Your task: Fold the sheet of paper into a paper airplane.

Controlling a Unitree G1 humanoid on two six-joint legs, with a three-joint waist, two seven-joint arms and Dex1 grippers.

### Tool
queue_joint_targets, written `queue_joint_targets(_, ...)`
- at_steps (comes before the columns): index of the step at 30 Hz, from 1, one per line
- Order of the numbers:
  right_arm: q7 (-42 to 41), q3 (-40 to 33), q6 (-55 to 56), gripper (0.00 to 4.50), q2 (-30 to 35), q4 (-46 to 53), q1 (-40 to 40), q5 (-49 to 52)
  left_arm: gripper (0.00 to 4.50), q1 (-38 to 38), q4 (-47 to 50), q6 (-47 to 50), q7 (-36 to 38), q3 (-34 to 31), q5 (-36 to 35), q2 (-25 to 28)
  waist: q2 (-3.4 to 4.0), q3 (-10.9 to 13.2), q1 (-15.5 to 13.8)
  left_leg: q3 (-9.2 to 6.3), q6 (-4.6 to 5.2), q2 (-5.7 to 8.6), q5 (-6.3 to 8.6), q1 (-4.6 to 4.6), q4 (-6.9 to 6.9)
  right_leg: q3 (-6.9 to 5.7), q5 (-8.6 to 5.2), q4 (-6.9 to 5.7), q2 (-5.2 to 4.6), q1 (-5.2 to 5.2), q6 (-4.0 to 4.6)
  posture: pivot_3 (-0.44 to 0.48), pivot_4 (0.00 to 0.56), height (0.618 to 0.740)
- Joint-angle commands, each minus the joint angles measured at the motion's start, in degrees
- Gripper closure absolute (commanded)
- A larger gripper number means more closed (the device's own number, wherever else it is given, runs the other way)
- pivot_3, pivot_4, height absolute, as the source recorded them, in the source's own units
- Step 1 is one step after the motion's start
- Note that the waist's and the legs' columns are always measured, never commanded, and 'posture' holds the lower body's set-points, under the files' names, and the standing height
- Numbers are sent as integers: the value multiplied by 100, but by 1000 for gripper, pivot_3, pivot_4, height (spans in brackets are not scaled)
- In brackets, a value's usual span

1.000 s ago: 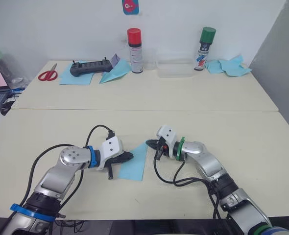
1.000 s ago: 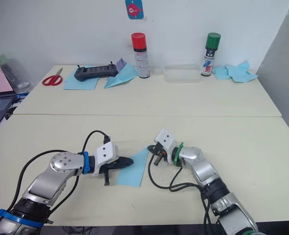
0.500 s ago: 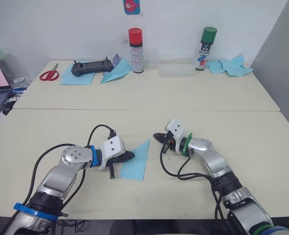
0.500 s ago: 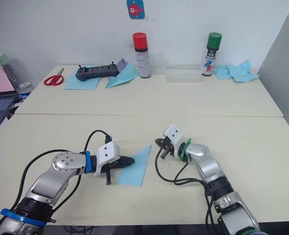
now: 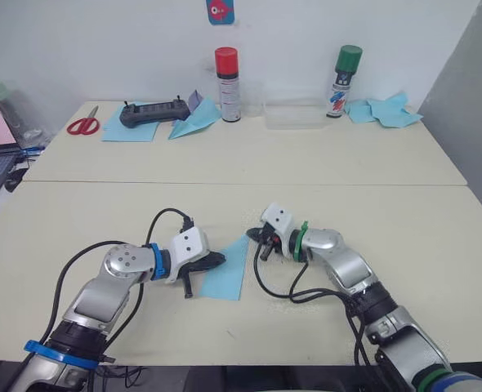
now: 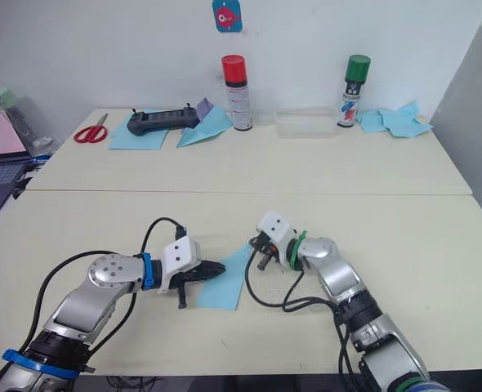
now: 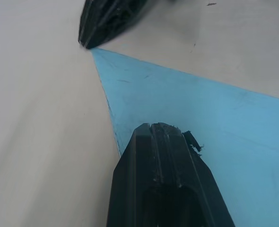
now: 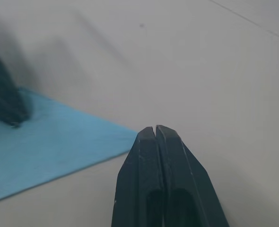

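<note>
My left claw point(image 5: 215, 260) lies low on the near worktop point(image 5: 437, 237) with its black fingers point(image 7: 165, 161) pressed together, their tips resting on the left edge of the sheet of paper point(image 5: 227, 274). I can't see any paper caught between them; in the left wrist view they sit on top of the blue surface. The sheet is folded into a long tapered shape lying flat, its wide end towards me and its pointed corner reaching away from the left claw towards the right one.

My right claw point(image 5: 252, 236) is just beyond that pointed corner, fingers point(image 8: 156, 156) pressed together with only a hairline seam between them, pinching nothing. In the right wrist view its tip sits right at the paper's point, and I can't tell whether it touches the paper or hangs a little above it. The left wrist view shows the same meeting from the other side: the right claw's dark tip at the very apex of the blue sheet.

Well beyond both claws, on the far worktop, I see red scissors point(image 5: 81, 125), a black controller point(image 5: 151, 114) on a blue sheet, another blue paper plane point(image 5: 194, 121), a red-capped spray can point(image 5: 226, 73), a clear tray point(image 5: 295, 115), a green-capped spray can point(image 5: 345, 71) and a heap of crumpled blue paper point(image 5: 385, 110).
</note>
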State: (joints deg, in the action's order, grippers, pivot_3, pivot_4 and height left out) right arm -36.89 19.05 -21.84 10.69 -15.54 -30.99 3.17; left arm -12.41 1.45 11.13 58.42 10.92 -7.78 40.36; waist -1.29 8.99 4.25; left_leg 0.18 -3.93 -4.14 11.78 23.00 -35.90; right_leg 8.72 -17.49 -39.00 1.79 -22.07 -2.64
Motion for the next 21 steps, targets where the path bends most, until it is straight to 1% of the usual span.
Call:
queue_joint_targets(1,370,-349,0,4461,23,-216,-19,-60,4475,85,-217,191,-73,200,243,-32,0,0,0,-1,0,0,0,0,0,-1,0,0,0,0,0,0,150,740)
queue_joint_targets(3,255,-407,259,4461,-28,-19,47,70,4475,76,-224,192,-74,204,242,-40,-1,1,-1,-3,0,1,0,1,0,-1,0,0,0,0,0,0,150,740)
queue_joint_targets(6,-375,-313,301,4461,-103,711,318,536,4475,64,-239,194,-68,207,239,-42,-1,3,0,-3,0,6,0,4,1,0,-1,1,-5,-2,-2,0,150,740)
queue_joint_targets(10,-952,101,-429,4461,37,1490,662,805,4475,71,-233,190,-29,229,268,-17,5,6,8,-5,0,7,0,5,12,0,-6,0,-6,-8,-5,0,150,740)
queue_joint_targets(16,-1468,1056,-916,4461,670,1641,844,347,4475,126,-141,235,-16,235,251,9,0,6,12,-1,0,19,0,7,12,3,-9,3,-22,-12,-5,0,150,740)
queue_joint_targets(21,-1825,1362,-1475,4461,897,1875,846,477,4475,207,-51,278,-25,220,245,40,-11,-1,19,-6,2,34,2,3,23,-1,-20,3,-39,-12,-6,0,150,740)
